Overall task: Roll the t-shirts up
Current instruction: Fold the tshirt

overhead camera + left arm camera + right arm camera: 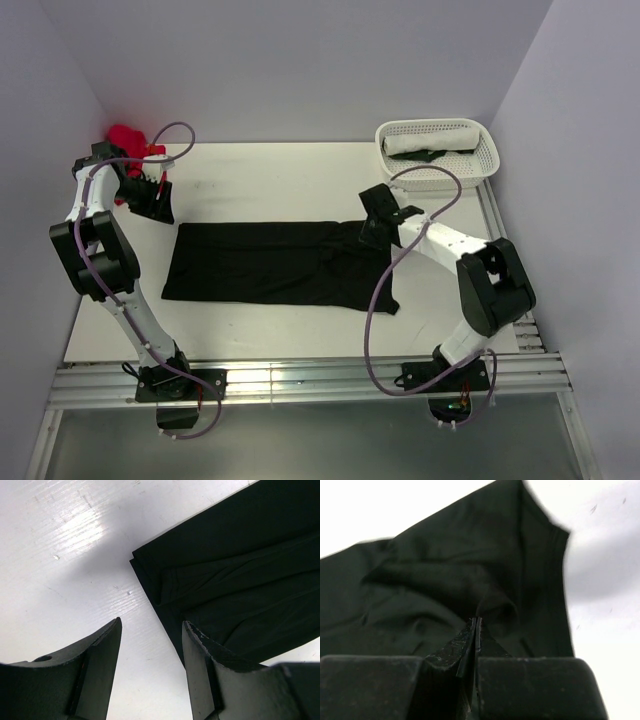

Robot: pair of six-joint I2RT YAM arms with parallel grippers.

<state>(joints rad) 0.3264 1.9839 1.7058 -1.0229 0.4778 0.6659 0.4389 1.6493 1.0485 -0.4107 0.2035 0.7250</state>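
While right gripper (476,620) pinches black t-shirt (270,262) | left gripper (152,623) spread over table (60,580) beside corner

In the right wrist view we find the soft black short-sleeved t-shirt (470,570) blurred, cut off left of the closed jaws and hidden beneath them. In the left wrist view it runs out of frame beyond and right of the open jaws. Behind the left gripper (152,205), the arm half hides a crumpled red fabric shirt (125,137).

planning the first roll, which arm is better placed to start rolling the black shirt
Right. The right fingers are pinched shut on one end of the black t-shirt; the left fingers hang open by its other end, holding nothing.
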